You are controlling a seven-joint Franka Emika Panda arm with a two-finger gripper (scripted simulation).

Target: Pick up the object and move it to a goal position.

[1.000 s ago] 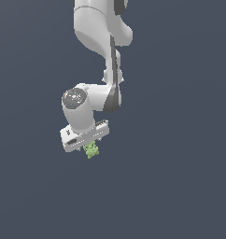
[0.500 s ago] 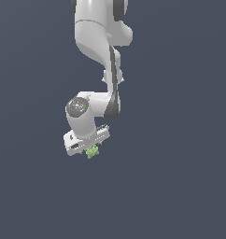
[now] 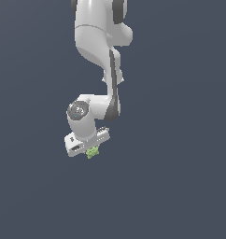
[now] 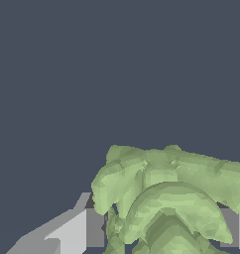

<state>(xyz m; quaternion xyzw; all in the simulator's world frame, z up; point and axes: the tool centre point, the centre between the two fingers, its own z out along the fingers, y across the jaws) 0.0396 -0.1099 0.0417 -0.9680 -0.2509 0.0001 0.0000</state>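
Note:
The object (image 3: pixel 92 152) is a tiny light-green lumpy item. It sits under the white gripper (image 3: pixel 90 150), between the fingers, on the dark grey floor. In the wrist view the object (image 4: pixel 166 203) fills the space between the two grey fingers (image 4: pixel 92 228), which press on it from both sides. The gripper is shut on the object. The white arm (image 3: pixel 98 42) comes down from the top of the exterior view.
A plain dark grey floor (image 3: pixel 180 186) surrounds the arm on every side. No other objects or goal marker show in either view.
The gripper has moved a little to the exterior view's right and slightly down. The fingers have closed on the object.

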